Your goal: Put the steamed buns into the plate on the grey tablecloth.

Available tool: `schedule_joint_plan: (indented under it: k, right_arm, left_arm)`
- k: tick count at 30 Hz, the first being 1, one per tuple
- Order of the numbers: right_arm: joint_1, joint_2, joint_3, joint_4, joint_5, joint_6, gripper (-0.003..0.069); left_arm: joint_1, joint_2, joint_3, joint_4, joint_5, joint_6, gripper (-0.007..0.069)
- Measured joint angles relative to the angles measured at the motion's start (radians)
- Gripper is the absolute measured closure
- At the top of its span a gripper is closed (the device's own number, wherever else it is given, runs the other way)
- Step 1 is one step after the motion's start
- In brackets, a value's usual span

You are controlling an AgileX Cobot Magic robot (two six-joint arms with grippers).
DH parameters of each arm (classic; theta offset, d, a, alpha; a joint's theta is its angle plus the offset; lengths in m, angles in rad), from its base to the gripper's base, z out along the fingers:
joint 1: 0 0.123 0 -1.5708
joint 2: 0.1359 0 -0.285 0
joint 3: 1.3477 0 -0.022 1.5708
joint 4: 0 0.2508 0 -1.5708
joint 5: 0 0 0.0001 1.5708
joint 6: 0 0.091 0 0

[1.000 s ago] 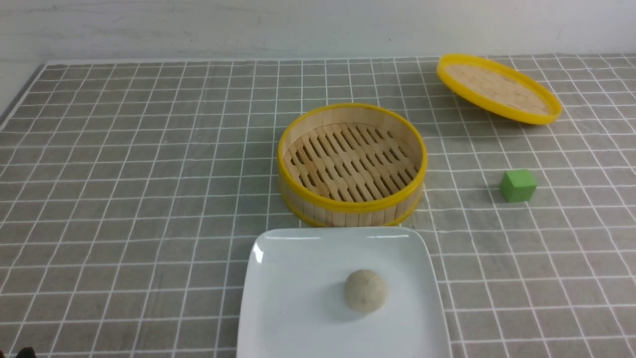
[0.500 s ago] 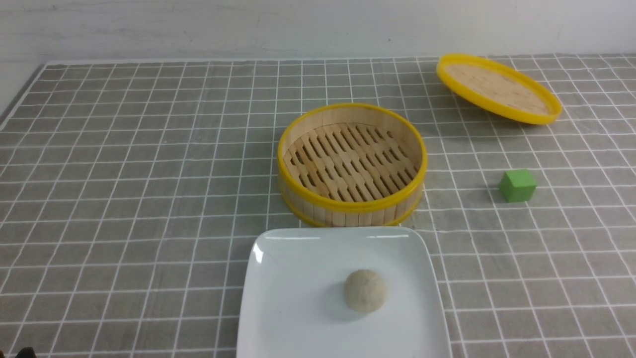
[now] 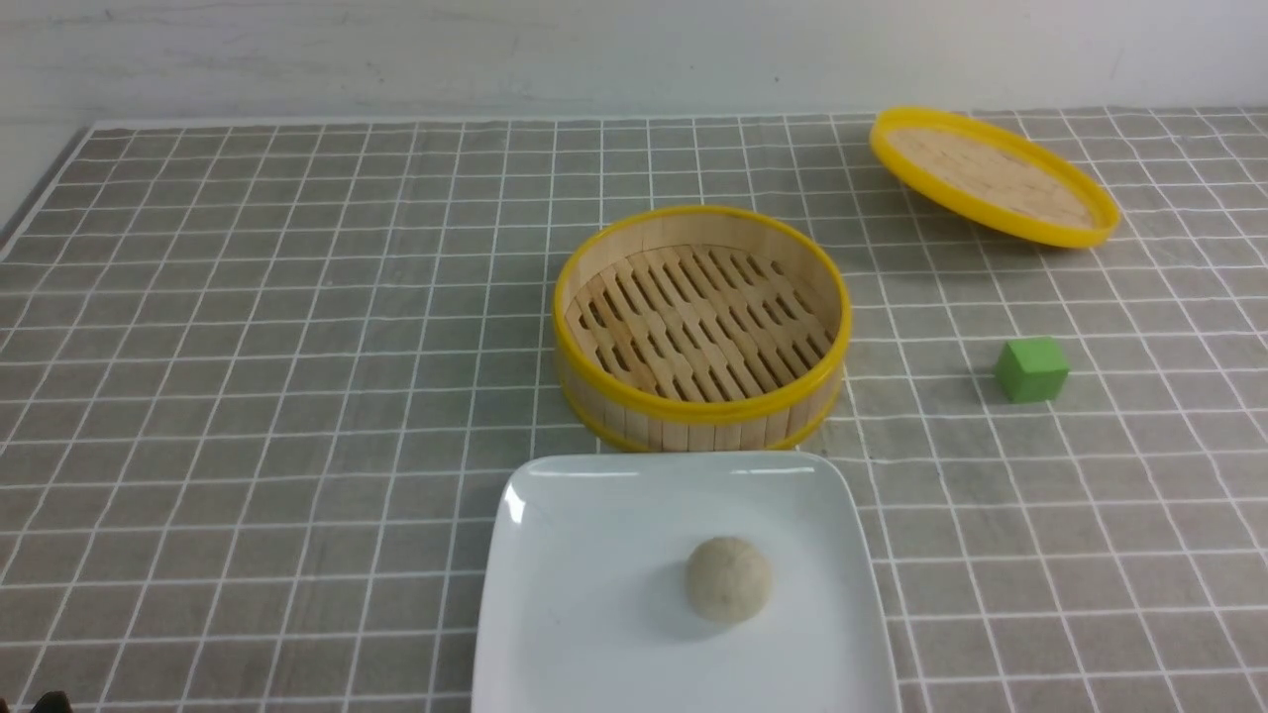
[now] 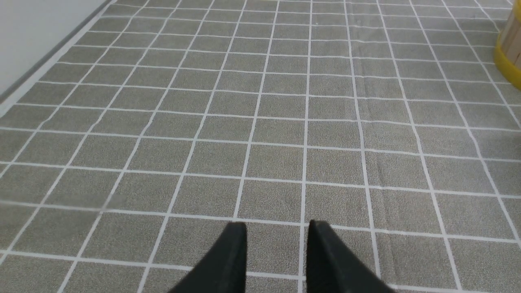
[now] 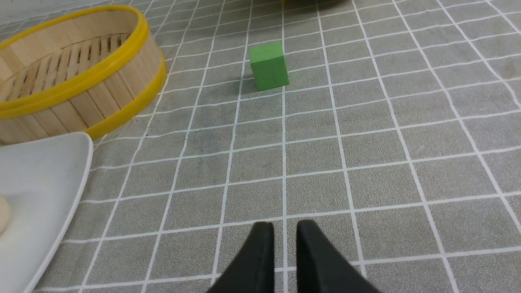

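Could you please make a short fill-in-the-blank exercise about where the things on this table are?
1. The bun lies on the white ____.
2. The steamer holds ____ buns.
3. The colour of the cube is ____.
4. The lid lies on the robot's ____ side of the steamer.

Missing words: plate; no; green; right

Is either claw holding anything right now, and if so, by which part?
Nothing is held. The left claw and right claw each have only tablecloth between their fingers. The steamed bun sits on the plate.
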Motion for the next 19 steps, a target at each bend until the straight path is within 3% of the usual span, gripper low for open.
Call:
schedule_joint_plan:
  k: [19]
  right_arm:
    - [0.0, 0.0, 0.0, 0.0, 0.0, 0.0, 0.0535]
  left_arm:
    - [0.0, 0.0, 0.0, 0.0, 0.0, 0.0, 0.0384]
